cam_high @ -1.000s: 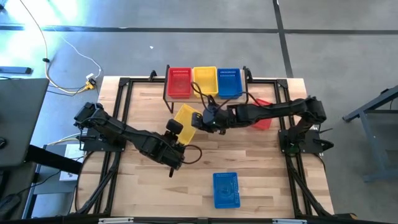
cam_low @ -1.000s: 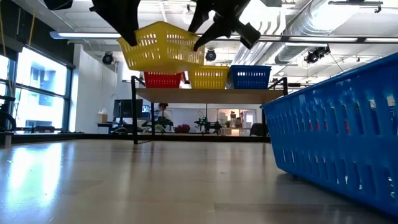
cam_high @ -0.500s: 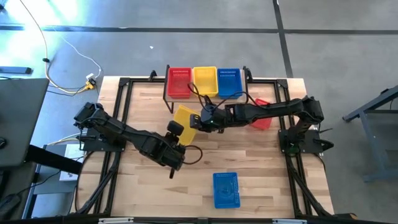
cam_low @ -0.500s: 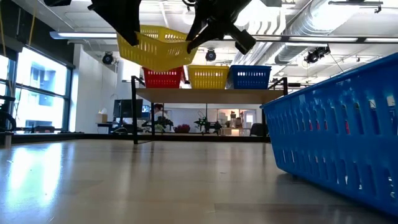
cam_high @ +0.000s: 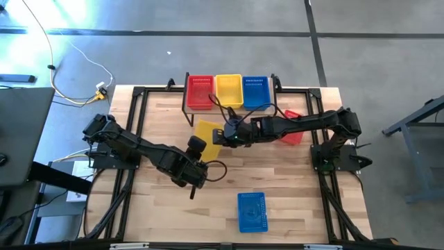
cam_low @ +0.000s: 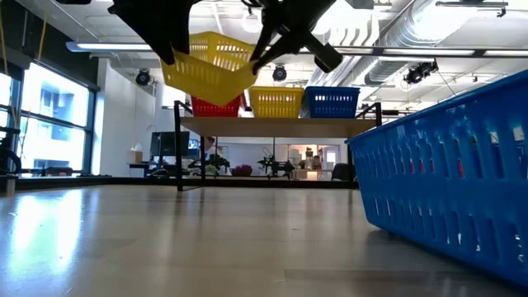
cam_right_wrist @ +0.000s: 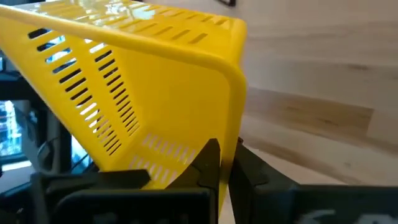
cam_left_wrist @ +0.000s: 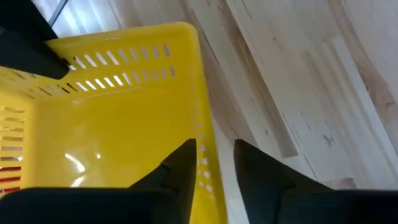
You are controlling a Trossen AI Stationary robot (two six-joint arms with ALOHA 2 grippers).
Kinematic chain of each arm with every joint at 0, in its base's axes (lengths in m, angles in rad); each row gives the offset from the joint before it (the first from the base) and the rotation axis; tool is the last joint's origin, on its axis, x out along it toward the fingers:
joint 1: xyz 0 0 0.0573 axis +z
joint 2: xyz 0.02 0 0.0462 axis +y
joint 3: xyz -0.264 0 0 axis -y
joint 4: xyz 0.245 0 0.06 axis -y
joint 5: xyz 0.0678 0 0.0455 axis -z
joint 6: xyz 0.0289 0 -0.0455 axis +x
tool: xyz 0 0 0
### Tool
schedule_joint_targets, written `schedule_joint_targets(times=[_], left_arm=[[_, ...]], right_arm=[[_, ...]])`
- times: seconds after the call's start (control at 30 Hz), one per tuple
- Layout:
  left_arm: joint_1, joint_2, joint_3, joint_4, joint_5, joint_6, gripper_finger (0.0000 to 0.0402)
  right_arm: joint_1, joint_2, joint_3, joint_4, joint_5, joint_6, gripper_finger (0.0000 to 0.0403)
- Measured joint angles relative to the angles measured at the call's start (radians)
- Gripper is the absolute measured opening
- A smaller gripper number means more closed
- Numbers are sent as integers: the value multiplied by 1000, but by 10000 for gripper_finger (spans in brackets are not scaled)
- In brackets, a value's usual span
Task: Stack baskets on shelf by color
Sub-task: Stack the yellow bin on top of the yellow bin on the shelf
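Above the middle of the bench, the right fingers (cam_right_wrist: 224, 163) pinch the rim of a yellow basket (cam_high: 207, 132) held in the air, while the left fingers (cam_left_wrist: 214, 167) stand parted astride an adjoining wall, gripping nothing. Behind it, at the far edge, the shelf (cam_high: 187, 107) carries red, yellow and blue baskets (cam_high: 228, 91); another blue basket (cam_high: 252, 211) sits near the front edge.

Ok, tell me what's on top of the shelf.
On the shelf sit three baskets in a row: red, yellow and blue. Whether more are nested inside each cannot be seen. The lifted yellow basket partly covers the red one in the low view.
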Motion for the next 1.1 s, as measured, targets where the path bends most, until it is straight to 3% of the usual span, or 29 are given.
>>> schedule_joint_targets(times=[0.27,0.47,0.7,1.1], left_arm=[[-13,-4,0,-20,12,-27,144],[-38,-23,1,-36,11,-65,144],[-42,-44,1,-61,0,-88,143],[28,-162,1,-42,-12,-71,142]], right_arm=[[0,0,0,-86,18,-19,1],[0,0,0,-199,13,-45,0],[9,-1,7,-216,-72,-87,0],[4,-3,252,-440,-27,-231,0]])
